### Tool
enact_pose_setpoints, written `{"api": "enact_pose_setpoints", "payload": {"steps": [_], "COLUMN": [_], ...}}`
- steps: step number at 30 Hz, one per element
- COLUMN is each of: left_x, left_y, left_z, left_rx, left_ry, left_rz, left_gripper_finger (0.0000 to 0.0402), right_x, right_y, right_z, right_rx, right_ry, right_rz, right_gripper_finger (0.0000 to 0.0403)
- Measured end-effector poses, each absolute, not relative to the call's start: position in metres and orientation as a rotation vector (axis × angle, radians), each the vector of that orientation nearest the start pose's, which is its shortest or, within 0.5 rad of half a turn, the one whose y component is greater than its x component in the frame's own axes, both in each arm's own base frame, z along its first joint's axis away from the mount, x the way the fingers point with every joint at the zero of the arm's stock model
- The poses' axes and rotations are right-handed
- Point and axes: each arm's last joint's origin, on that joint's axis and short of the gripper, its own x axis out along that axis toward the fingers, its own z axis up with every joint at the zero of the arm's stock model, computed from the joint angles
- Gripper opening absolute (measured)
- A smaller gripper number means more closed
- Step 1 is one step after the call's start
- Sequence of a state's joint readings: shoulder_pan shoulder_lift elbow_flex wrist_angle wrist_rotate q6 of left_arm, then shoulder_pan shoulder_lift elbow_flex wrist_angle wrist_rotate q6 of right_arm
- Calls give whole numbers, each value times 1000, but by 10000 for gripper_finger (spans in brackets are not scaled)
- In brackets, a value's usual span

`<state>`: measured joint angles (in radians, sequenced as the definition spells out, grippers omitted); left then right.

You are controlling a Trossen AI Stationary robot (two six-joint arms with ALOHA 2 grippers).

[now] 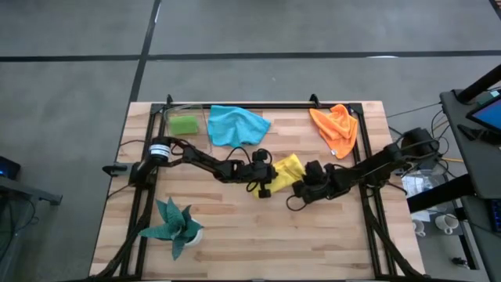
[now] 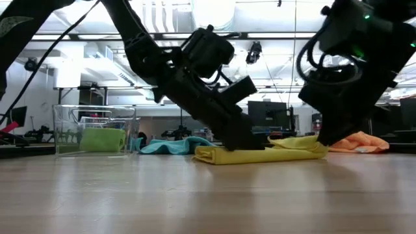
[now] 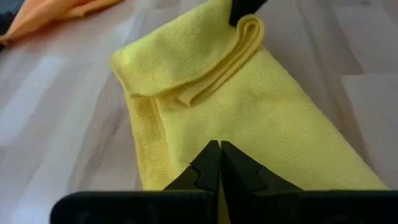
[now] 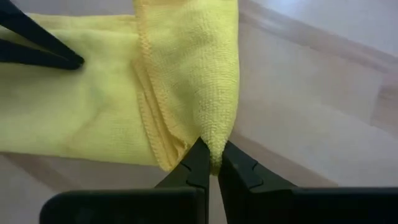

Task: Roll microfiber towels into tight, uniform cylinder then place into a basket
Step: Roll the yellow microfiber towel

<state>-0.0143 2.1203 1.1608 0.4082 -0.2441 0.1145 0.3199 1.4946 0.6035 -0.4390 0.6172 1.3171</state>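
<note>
Currently, I am pinching the folded end of the yellow towel [image 4: 186,74] in my right end effector [image 4: 210,163], whose fingers are closing tight on a thick lip of cloth at the very tip. My left end effector [image 3: 219,163] is pressing down on the opposite end of the same towel with its fingers pressed together, nothing between them. The towel is lying flat on the bench [image 1: 258,235], stretched between my two end effectors.

The green towel [image 1: 185,124] is sitting inside the basket [image 1: 174,114], well beyond my left end effector. The blue towel [image 1: 236,125] and orange towel [image 1: 337,128] are lying loose, farther out on the bench.

Risks, in my judgement: my right grip is holding only the fold's edge, so the cloth could slip free as rolling begins. If my left end effector is pressing unevenly, the towel may skew, giving a loose, tapered roll too wide for the narrow basket.
</note>
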Motion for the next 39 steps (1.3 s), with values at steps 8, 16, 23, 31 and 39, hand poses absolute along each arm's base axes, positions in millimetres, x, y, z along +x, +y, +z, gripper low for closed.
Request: {"api": "enact_pose_setpoints", "payload": {"steps": [8, 16, 23, 31, 39], "left_x": [433, 434, 432, 429, 433], "left_y": [1, 0, 0, 7, 11], "left_z": [97, 96, 103, 126, 136], "left_rx": [140, 103, 106, 237, 325], "left_ry": [563, 568, 582, 508, 392], "left_rz": [201, 210, 213, 456, 482], "left_gripper_finger": [0, 0, 0, 0, 0], "right_x": [235, 253, 262, 268, 275], "right_y": [48, 51, 55, 62, 64], "right_z": [127, 122, 127, 134, 121], "right_rx": [444, 293, 192, 118, 29], "right_ry": [857, 968, 1005, 985, 1015], "right_rz": [-972, -1010, -1029, -994, -987], "right_gripper_finger": [12, 12, 11, 11, 11]}}
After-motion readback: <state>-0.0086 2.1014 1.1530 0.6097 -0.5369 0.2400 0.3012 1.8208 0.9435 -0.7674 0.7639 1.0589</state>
